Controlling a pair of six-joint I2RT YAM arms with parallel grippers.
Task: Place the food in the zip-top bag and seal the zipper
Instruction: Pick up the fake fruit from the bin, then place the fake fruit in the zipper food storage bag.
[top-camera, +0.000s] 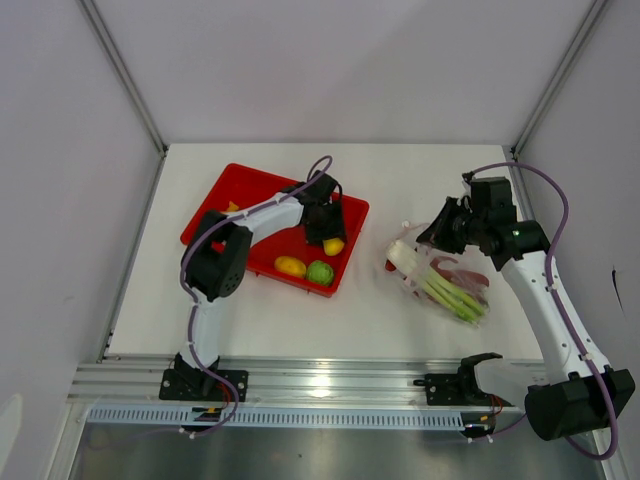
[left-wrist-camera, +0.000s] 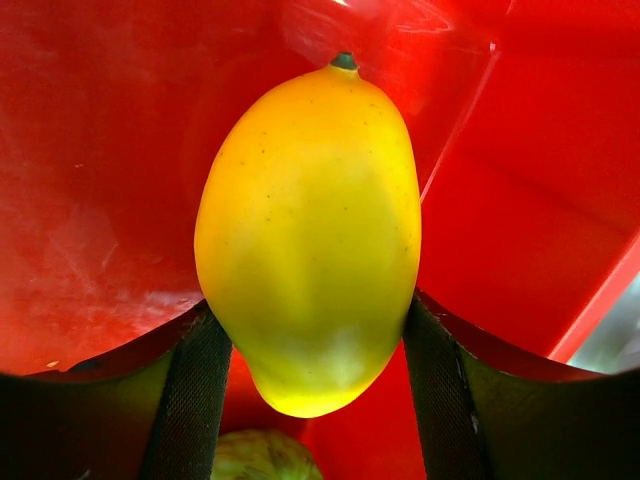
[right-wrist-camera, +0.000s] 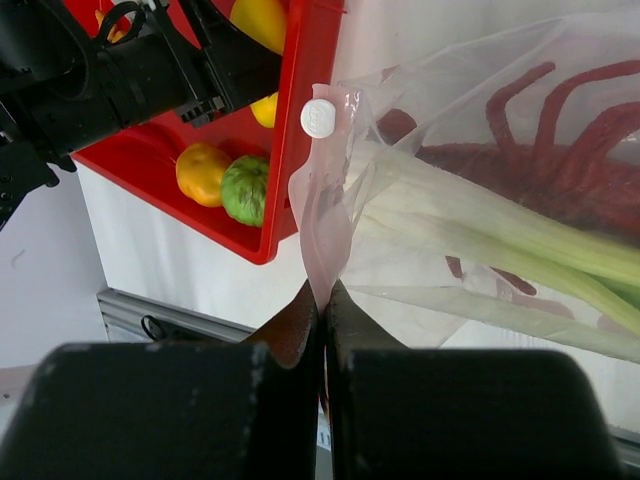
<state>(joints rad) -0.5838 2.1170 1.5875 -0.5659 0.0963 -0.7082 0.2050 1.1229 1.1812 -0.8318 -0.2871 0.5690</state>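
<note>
1 yellow fruit (left-wrist-camera: 310, 230), centre-left in the red tray (top-camera: 236, 186), sits grasped by the left end effector (left-wrist-camera: 312, 330). Lift it straight up, squeezing gently. The right end effector (right-wrist-camera: 325, 300), clenched on the zip-top bag (top-camera: 445, 282) at centre-right, should hold its mouth agape.

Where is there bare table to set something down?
Bare white table runs along the near edge, before the red plastic tray and clear crinkly bag; a narrow strip separates them. Crowded: the tray's right end, where the left gripper grips a yellow oval fruit.
</note>
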